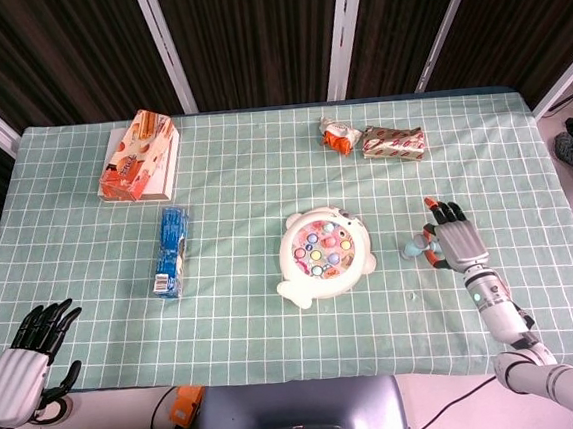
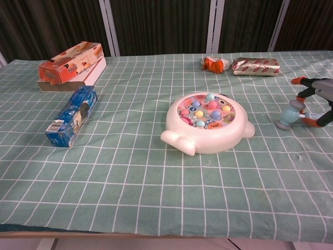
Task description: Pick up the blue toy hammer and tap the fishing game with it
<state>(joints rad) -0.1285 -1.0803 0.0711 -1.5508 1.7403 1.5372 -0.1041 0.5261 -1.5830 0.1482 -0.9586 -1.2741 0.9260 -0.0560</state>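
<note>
Dark slatted panels are seen behind a desk (image 1: 261,156) covered with a green checked cloth. Off its near left corner, the left robot hand (image 1: 23,363) is held idle, fingers spread and empty. Further along lie an orange carton (image 1: 139,155), a blue packet (image 1: 172,251) and the white fish-shaped fishing game (image 2: 209,123) with coloured pieces. Beside it to the right, the blue toy hammer (image 2: 289,117) is found under the right robot hand (image 1: 455,243), whose fingers are curled around it; whether a firm hold is made cannot be told. The grasping step is judged in hand; next, the fingers must be closed and the hammer lifted leftward.
</note>
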